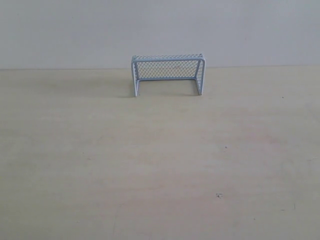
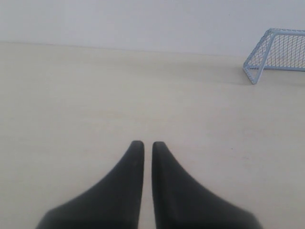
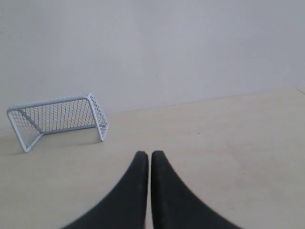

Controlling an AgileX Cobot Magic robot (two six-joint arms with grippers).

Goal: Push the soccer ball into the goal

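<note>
The goal (image 1: 167,74), a pale blue-white tube frame with fine mesh, stands upright at the far middle of the pale wooden table (image 1: 160,165), its mouth facing the near side. It also shows as the goal (image 2: 276,53) and the goal (image 3: 57,119) in the wrist views. The soccer ball is out of view in every frame. My left gripper (image 2: 147,144) is shut with only a thin slit between its black fingers and holds nothing. My right gripper (image 3: 150,154) is likewise shut and empty. Neither gripper shows in the exterior view.
A plain white wall (image 1: 160,30) rises right behind the goal at the table's far edge. A few small dark specks (image 1: 219,195) mark the tabletop.
</note>
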